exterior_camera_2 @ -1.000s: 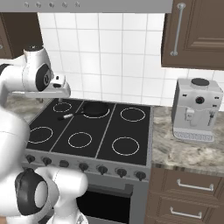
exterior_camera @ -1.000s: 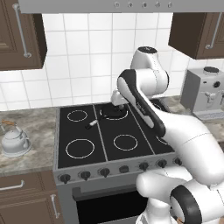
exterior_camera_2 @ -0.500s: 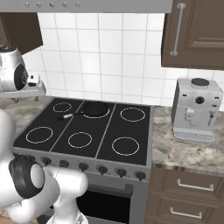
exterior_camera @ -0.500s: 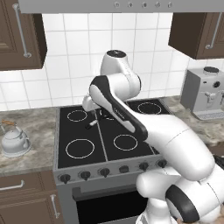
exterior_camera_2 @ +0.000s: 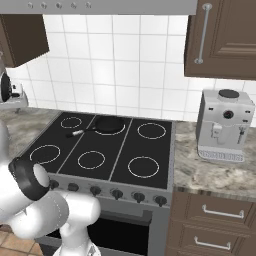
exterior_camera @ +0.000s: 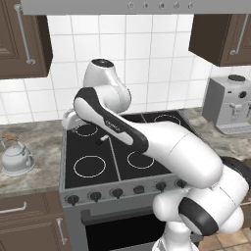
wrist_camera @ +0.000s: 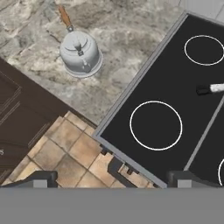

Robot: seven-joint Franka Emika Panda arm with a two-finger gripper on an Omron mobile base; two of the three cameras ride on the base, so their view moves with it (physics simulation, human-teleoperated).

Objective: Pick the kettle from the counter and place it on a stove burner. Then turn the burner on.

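My arm reaches left across the black cooktop [exterior_camera: 117, 147], hand looking down over its left edge, my gripper [wrist_camera: 111, 177] spread wide and holding nothing. The kettle [wrist_camera: 80, 53] stands upright on the counter [wrist_camera: 118, 39] left of the stove, well apart from my fingertips, at about eleven o'clock in the hand view, its brown handle running toward twelve o'clock.

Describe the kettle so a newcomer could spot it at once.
Find the black cooktop, then look to the stone counter on its left. The kettle stands there alone: small, squat, silver-grey, with a domed lid and a brown wooden handle, unlike the black frying pan on the cooktop.
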